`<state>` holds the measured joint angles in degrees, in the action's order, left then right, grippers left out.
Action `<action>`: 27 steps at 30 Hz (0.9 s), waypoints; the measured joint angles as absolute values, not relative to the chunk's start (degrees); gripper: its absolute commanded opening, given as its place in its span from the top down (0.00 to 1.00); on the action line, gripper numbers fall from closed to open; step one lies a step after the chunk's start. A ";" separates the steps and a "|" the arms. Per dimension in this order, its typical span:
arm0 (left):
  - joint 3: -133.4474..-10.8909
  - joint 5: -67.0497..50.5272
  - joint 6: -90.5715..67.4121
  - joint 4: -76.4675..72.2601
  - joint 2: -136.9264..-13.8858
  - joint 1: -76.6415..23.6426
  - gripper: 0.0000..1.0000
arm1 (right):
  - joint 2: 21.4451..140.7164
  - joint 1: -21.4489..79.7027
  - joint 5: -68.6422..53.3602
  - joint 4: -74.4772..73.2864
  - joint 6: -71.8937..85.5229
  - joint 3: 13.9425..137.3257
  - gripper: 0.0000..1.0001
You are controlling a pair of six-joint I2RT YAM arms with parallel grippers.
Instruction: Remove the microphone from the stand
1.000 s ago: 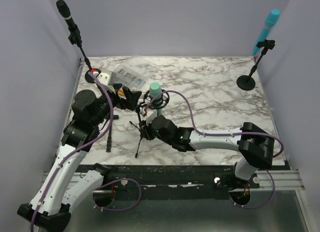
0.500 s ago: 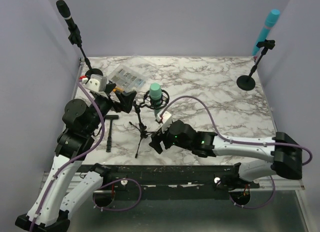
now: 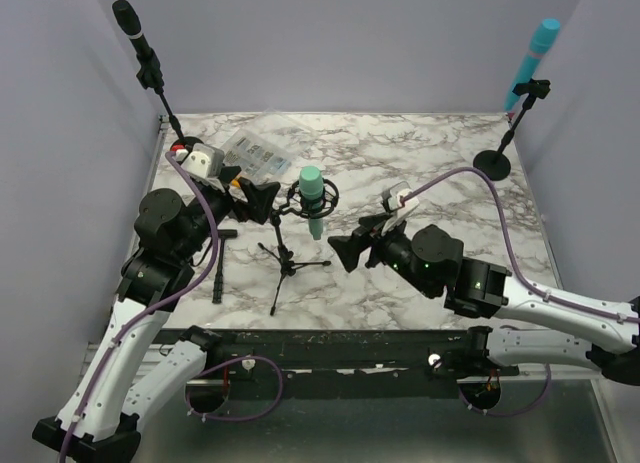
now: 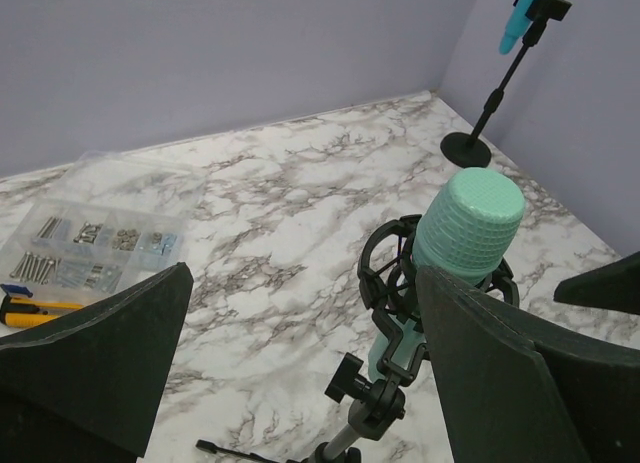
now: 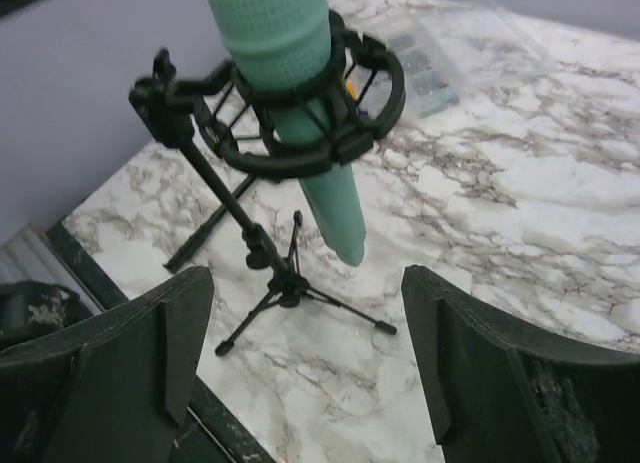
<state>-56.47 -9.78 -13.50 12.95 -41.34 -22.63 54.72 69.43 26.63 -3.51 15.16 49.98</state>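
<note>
- The right claw (image 3: 357, 246) has pulled away in the last second. It was down by the legs of the tripod stand (image 3: 286, 259) and now hangs to the right of it, clear of everything.
- Its jaws are spread wide and hold nothing.
- The left claw (image 3: 266, 200) has barely shifted. It sits just left of the shock mount (image 3: 330, 195), also wide and empty.
- The microphone (image 3: 312, 189) is still seated in the mount, green head up and tilted, on the stand near the middle of the desk (image 3: 440, 173).
- So the task is not yet begun in earnest. I judge the retreat to be a re-approach, probably higher, toward the microphone body instead of the legs.
- The overhead view gives the layout and shows how the microphone sits in its cradle.
- The right wrist view shows that: the ring grips the body partway down and the lower end hangs free beneath it.
- The left wrist view shows the mesh head rising above the ring, close to its right-hand finger (image 4: 500, 383), and the parts box (image 4: 90, 248) far behind.
- Neither wrist view shows any contact.
</note>
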 measured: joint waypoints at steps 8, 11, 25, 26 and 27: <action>-56.31 -9.87 -13.56 12.93 -41.95 -22.63 0.02 | 64.64 69.43 29.19 -7.94 16.08 68.29 0.16; -56.31 -9.87 -13.56 12.95 -42.02 -22.65 0.02 | 68.64 69.43 29.36 -10.02 16.47 75.09 0.16; -56.31 -9.41 -13.87 12.95 -41.10 -23.00 0.01 | 80.86 69.43 35.79 -16.84 15.77 85.34 0.30; -56.31 -9.26 -13.96 12.95 -40.86 -23.00 0.01 | 81.06 69.43 36.36 -16.84 15.44 85.34 0.31; -56.31 -8.86 -14.11 12.95 -40.40 -23.00 0.01 | 81.17 69.43 36.86 -16.84 15.18 85.34 0.32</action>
<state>-56.31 -8.86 -14.11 12.95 -40.40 -23.00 81.17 69.43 36.86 -16.84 15.18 85.34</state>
